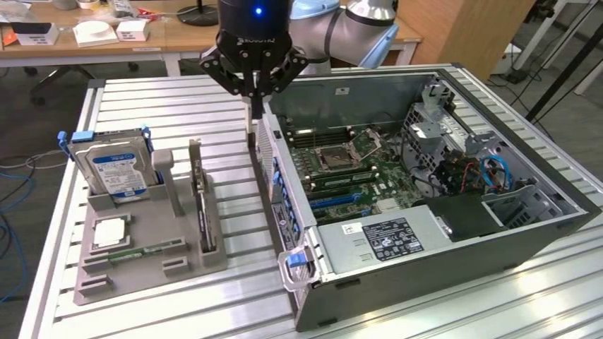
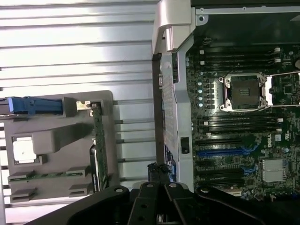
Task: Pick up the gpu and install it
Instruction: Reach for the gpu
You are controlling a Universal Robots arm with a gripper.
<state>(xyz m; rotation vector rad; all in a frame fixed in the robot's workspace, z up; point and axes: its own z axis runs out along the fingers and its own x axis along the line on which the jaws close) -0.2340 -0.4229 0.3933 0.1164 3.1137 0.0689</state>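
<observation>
The gpu is a thin dark card standing on edge in a slot of the grey holder, its silver bracket end toward the back. In the wrist view the gpu is seen edge-on as a narrow green-black strip. My gripper hangs above the table beside the back left corner of the open computer case, behind the gpu and to the exterior view's right of it. Its fingers are shut together with nothing between them. The gripper appears as dark linkages over the case's rear panel.
In the grey holder stand a silver hard drive with blue handles, a square chip and a narrow green memory stick. The case lies open with its motherboard exposed. The slatted metal table stretches behind the holder.
</observation>
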